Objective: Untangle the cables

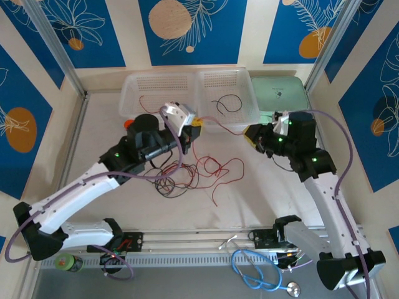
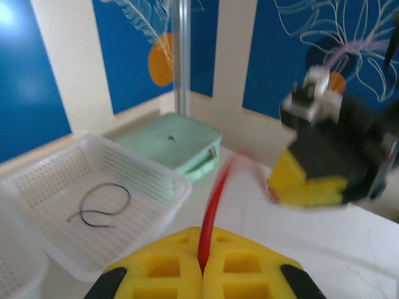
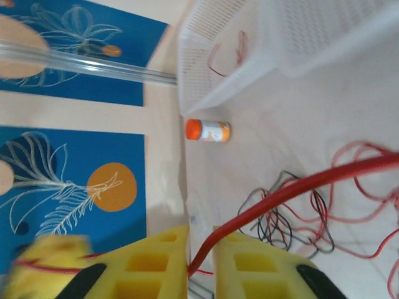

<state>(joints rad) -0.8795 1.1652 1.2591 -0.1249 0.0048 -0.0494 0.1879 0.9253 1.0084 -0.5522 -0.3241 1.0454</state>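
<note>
A tangle of thin red and black cables [image 1: 187, 171] lies mid-table, also seen in the right wrist view [image 3: 293, 212]. My left gripper [image 1: 197, 123] hovers by the baskets' front. Its yellow fingers [image 2: 202, 233] are shut on a red cable [image 2: 212, 212] that runs toward the blurred right gripper [image 2: 312, 180]. My right gripper [image 1: 249, 134] holds the same slack red cable [image 3: 299, 187] in the narrow gap between its fingers [image 3: 201, 233]. One black cable [image 1: 225, 104] lies in the right basket [image 1: 227, 75], and a red one [image 1: 149, 106] in the left basket [image 1: 162, 76].
A mint green box [image 1: 279, 93] stands right of the baskets. An orange-capped bottle [image 1: 128, 123] lies near the left basket's front. A light blue stethoscope and a green bottle [image 1: 67, 261] sit by the arm bases. Frame posts stand at the back corners.
</note>
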